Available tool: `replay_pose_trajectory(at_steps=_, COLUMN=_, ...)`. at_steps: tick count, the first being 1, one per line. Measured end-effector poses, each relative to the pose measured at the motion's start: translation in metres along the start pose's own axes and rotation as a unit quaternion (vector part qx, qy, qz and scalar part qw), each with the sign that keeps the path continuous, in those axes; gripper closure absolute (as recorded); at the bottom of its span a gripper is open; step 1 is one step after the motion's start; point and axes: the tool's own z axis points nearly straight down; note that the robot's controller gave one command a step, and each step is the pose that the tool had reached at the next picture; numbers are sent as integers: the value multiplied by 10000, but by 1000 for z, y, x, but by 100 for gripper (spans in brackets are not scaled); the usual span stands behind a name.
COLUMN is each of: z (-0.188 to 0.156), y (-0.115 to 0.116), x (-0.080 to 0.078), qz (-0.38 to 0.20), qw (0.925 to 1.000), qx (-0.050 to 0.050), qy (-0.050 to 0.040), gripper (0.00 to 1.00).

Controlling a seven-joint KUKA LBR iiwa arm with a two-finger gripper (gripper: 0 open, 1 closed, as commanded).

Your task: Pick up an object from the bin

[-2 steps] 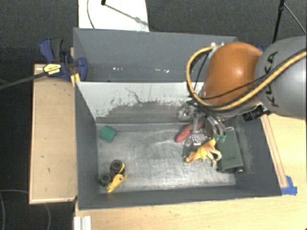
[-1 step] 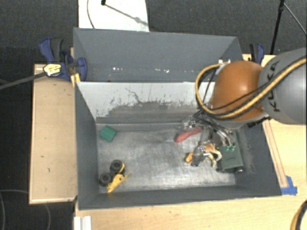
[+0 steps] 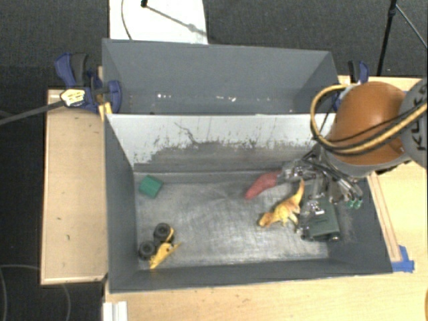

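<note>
Gripper (image 3: 309,211) sits low at the right end of the grey bin (image 3: 200,212), just beside a yellow toy dinosaur (image 3: 279,214) on the floor, likely placed to take it, though clenched or released cannot be told.

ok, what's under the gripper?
A yellow toy dinosaur pokes out beside the gripper, toward the bin's middle, a red piece just beyond it. The floor directly below the gripper is covered.
</note>
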Motion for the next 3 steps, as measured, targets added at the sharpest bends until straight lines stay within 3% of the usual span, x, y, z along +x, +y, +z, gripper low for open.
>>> replay_pose_trajectory(at_steps=1, z=10, y=-13, x=-11, qz=-780, qw=9970, qx=-4, qy=-14, gripper=0)
replay_pose_trajectory(at_steps=2, z=72, y=-9, x=-13, qz=-1201, qw=9928, qx=0, qy=-15, gripper=0)
replay_pose_trajectory(at_steps=3, z=80, y=-13, x=-9, qz=-1909, qw=9816, qx=16, qy=-82, gripper=100)
